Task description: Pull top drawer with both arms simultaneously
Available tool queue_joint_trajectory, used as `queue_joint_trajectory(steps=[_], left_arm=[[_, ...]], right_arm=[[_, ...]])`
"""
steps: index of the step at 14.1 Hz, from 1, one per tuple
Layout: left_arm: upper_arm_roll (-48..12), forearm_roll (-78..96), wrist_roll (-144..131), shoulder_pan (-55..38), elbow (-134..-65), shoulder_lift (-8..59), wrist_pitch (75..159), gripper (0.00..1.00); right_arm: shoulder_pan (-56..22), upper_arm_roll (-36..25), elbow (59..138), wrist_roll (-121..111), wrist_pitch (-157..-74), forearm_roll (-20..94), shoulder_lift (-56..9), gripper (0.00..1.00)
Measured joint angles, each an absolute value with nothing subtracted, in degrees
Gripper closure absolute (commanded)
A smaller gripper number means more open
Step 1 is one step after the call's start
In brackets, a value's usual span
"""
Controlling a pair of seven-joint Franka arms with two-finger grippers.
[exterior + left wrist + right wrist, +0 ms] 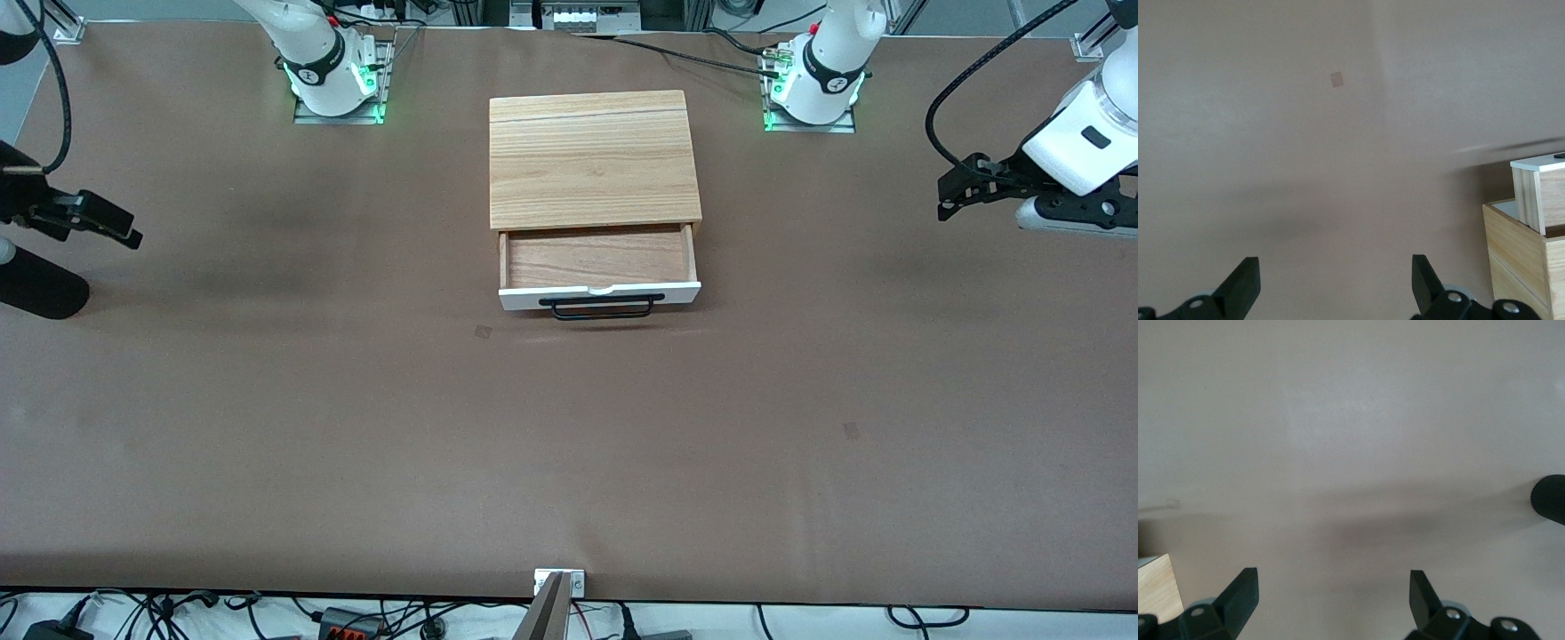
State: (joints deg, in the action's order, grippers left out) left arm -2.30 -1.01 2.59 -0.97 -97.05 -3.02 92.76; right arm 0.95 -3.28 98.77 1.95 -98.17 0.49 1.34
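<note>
- Nearest the camera: bare brown surface (569,462), matte mat-like cover with a few small taped patches.
- Top drawer (597,267) sits mid-surface, toward the edge where the bases stand. It is already pulled partway out of the cabinet (594,160). White flat front panel, small notch in its top edge, brownish wood-grain floor, thin wood side walls.
- Handle (602,307): long black bar, thin, looks like metal, faces the camera edge. Nothing touches it.
- Cabinet top: light wood, visible grain, flat rectangular slab.
- Left claw (965,191) hangs over the surface at the left arm's end, well apart from the drawer. Fingers apart, nothing between them; the left wrist view shows the cabinet corner at the side.
- Right claw (93,222) hangs over the right arm's end edge. Fingers spread, empty.
- Looks like the pull is done and the left arm is nearly still, the right one still moving.
- Risks if more pull is wanted: uneven tug from the two arms could skew the drawer and jam it; the cabinet looks light and unfixed, so it could slide; overpull could drop the drawer out.
</note>
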Motion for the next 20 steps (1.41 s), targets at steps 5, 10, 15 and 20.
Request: queue_joint_trajectory(steps=[5, 10, 15, 20], left_arm=[[-2.31, -1.01, 2.57, -0.97, -96.68, -2.91, 91.96, 0.0], [-2.4, -1.01, 2.56, -1.02, -96.44, -2.91, 91.44, 0.0], [-2.4, -1.01, 2.56, -1.02, -96.38, -2.91, 90.83, 0.0], [-2.39, -1.01, 2.56, -1.02, -96.36, -2.91, 90.64, 0.0]], right_arm=[[0.89, -3.04, 99.04, 1.42, -98.6, -0.12, 2.21, 0.0], [0.84, -2.72, 99.04, -1.6, -98.26, -0.2, 2.21, 0.0], [0.83, -2.57, 99.04, -1.6, -96.73, -0.2, 2.97, 0.0], [0.83, -2.53, 99.08, -1.61, -96.02, -0.2, 3.87, 0.0]])
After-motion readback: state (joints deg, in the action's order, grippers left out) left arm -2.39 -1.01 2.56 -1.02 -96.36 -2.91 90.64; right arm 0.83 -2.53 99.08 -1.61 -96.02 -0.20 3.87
